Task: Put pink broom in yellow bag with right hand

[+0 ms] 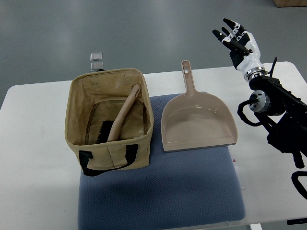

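The pink broom (121,118) stands inside the yellow bag (109,154), bristles down on the bag's floor, its handle leaning against the far right rim. My right hand (236,36) is raised beyond the table's far right edge, fingers spread and holding nothing, well clear of the bag. The left arm does not show.
A pink dustpan (197,122) lies to the right of the bag, handle pointing away. Bag and dustpan rest on a blue mat (168,191) on the white table (33,143). A small clear box (96,60) sits on the floor behind the table.
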You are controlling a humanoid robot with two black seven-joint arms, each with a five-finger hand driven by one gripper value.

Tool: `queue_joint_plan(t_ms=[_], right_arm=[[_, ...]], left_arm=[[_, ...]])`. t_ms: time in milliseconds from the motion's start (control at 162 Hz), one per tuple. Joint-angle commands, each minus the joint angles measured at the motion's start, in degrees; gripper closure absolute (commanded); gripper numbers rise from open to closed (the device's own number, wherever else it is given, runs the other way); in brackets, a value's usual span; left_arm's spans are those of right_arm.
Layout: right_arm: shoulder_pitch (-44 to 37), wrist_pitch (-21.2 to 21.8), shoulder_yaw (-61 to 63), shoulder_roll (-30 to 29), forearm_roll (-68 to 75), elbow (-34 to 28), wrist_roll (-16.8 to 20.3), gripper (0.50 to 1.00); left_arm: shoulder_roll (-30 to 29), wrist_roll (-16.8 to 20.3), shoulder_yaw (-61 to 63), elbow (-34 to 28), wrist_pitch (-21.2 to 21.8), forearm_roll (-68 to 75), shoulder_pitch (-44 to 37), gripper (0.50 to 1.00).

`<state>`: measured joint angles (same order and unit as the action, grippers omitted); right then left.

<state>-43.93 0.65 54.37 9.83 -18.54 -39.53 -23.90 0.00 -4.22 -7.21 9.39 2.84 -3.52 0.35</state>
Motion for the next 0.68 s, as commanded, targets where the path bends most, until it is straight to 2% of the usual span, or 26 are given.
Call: queue_joint_plan(t_ms=[0, 678], right_arm=[[0.07, -0.12, 0.04, -0.17, 1.05, 0.69, -0.09, 0.570], [1.39, -0.03, -0.05, -1.05, 4.48, 1.13, -0.97, 0.570]], left_arm=[[0.00, 0.00, 0.00, -0.08, -0.03, 0.00, 0.00, 0.500], [0.00, 0.00, 0.00, -0.08, -0.03, 0.00, 0.00, 0.500]])
